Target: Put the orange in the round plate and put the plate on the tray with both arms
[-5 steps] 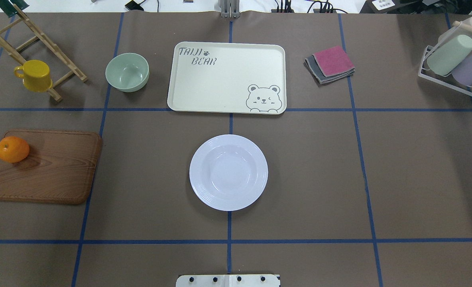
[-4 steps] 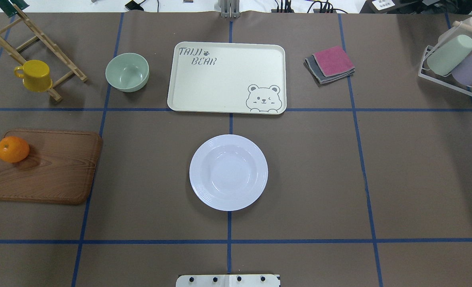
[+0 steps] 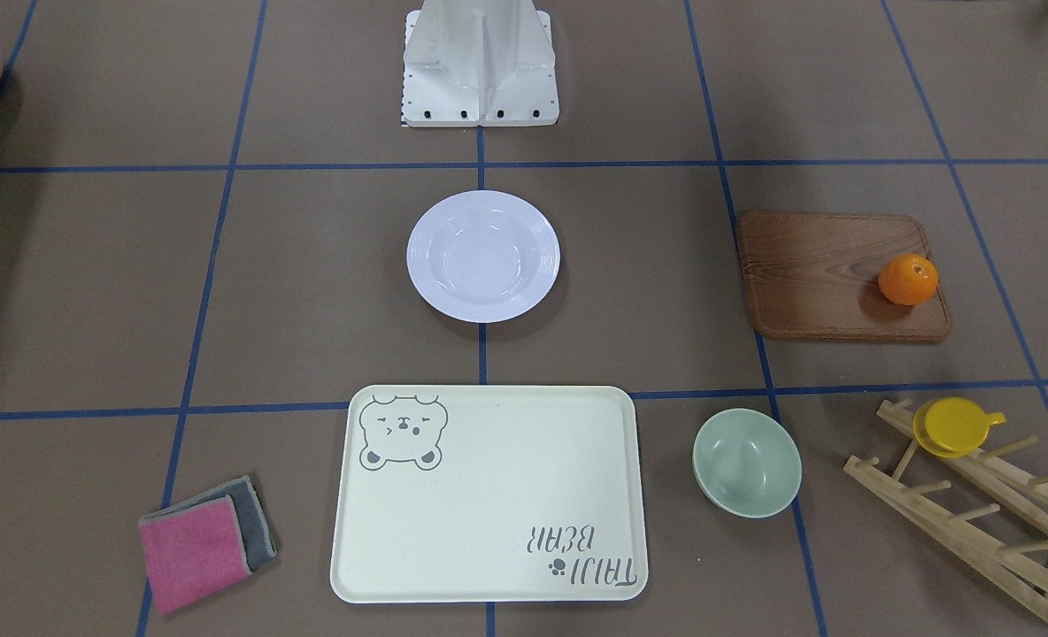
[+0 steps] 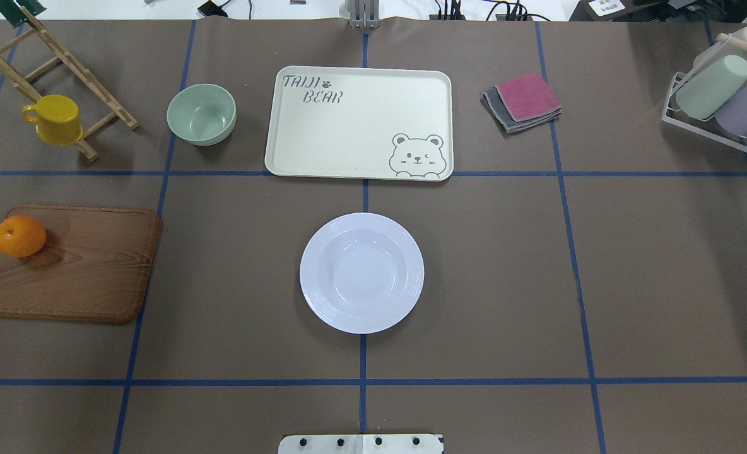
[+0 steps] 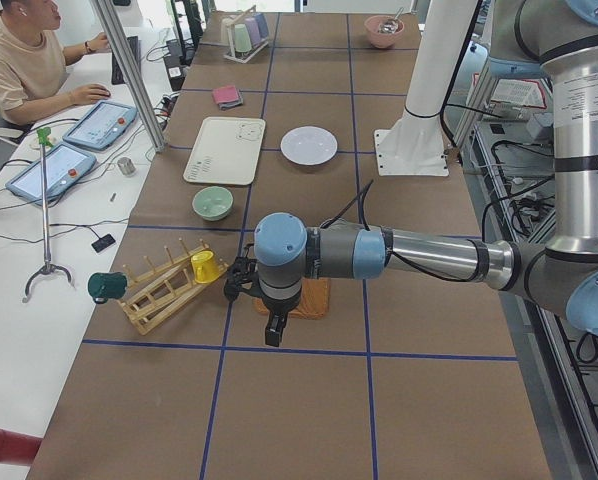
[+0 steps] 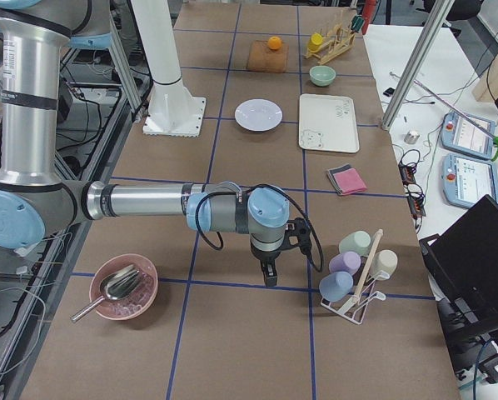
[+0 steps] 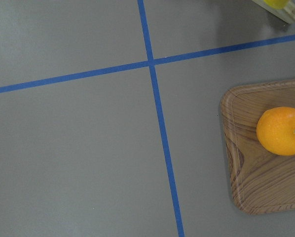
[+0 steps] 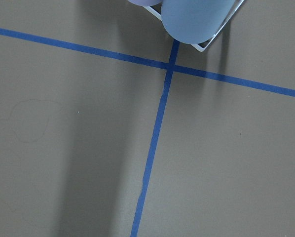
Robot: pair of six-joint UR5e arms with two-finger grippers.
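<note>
The orange [image 4: 20, 236] rests on the wooden board [image 4: 83, 277], apart from the round plate [image 4: 361, 323]; left claw [image 5: 272, 336] and right claw [image 6: 269, 274] states cannot be told

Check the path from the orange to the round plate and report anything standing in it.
Nothing visible does. The orange sits on the wooden board, and only bare table lies between that board and the round plate. The green bowl stands farther back, off that line.
</note>
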